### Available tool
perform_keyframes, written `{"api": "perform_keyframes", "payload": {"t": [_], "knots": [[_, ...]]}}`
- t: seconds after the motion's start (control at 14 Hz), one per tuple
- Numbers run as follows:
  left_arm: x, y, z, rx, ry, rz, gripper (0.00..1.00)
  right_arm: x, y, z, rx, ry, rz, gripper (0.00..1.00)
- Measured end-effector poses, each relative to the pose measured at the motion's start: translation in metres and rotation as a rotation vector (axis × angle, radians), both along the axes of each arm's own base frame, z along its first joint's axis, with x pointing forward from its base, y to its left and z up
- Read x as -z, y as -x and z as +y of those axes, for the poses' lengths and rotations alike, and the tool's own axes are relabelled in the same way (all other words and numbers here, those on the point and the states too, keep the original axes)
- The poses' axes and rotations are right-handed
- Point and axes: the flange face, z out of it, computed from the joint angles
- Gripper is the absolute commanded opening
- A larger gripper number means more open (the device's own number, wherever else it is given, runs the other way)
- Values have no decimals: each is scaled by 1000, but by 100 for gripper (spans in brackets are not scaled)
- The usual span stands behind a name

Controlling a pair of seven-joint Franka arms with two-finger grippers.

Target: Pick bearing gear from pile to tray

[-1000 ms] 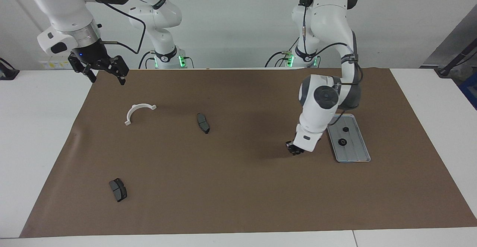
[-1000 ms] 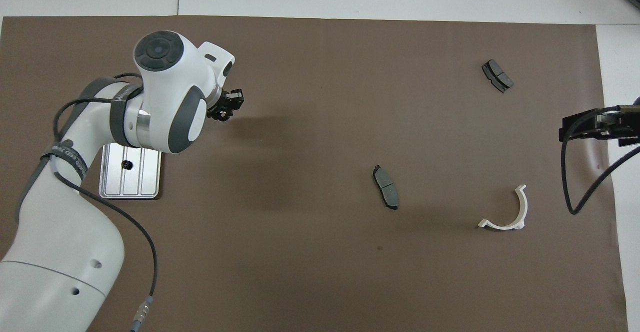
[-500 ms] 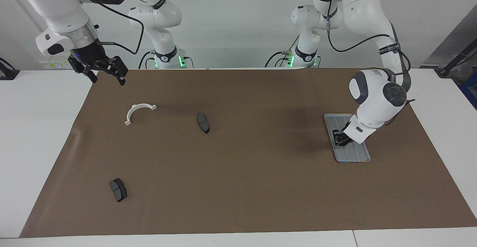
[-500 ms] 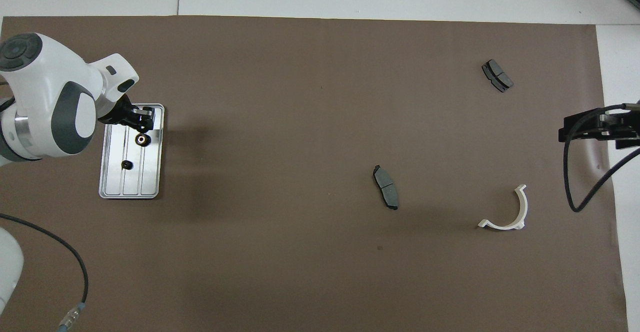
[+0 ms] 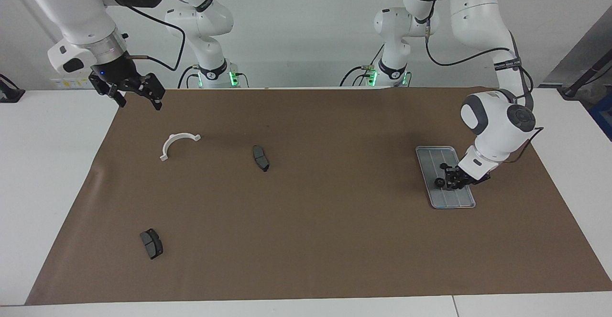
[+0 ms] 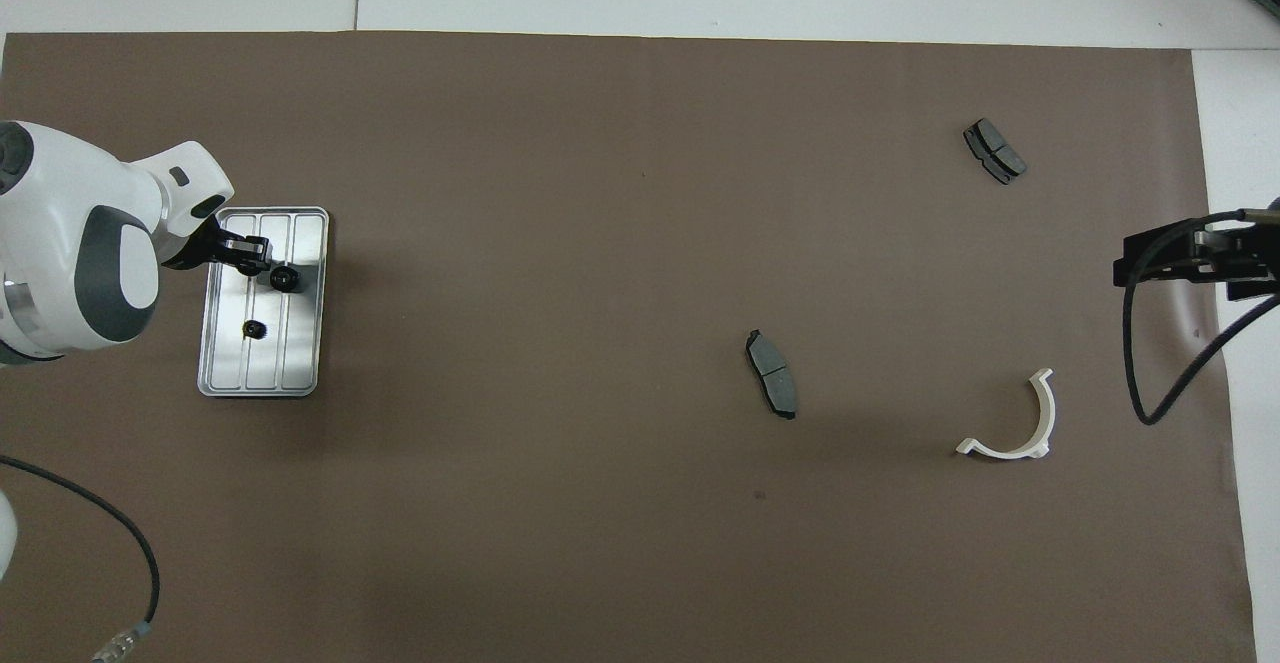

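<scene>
left end effector (image 5: 452,177) moved: mat → over tray (image 5: 432,154) | gear (image 5: 438,182) on tray

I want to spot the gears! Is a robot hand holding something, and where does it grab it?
Cannot tell for the left gripper, low over the tray beside a black gear. The right gripper holds nothing.

No legible text or labels anywhere.

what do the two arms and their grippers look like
Both are glossy white, rounded Franka arms with dark grey joint caps and black bands. Loose black cables run along each. The left gripper and right gripper are black two-finger units; the bases glow green.
</scene>
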Motion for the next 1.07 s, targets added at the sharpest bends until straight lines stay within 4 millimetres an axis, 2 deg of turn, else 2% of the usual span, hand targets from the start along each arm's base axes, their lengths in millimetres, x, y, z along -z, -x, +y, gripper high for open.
{"api": "perform_keyframes", "payload": {"t": [0.07,0.21,0.36,0.57,0.71,0.86,1.07], "knots": [[-3,0,0,1,0,-6,99,-1,0,0,-1,0,-1,100],[-18,-2,-1,2,3,-22,100,-2,1,1,-3,0,2,100],[-48,-4,-3,9,13,-17,100,-2,2,2,-4,-1,10,100],[-128,-5,-9,28,31,-20,100,-3,3,2,-4,4,10,100],[-184,6,-11,36,43,-39,100,-3,3,2,-5,4,10,100],[-229,27,-11,31,56,-51,100,-3,3,2,-5,4,10,100],[-286,72,-10,33,45,-8,100,-3,3,2,-5,4,10,100]]}}
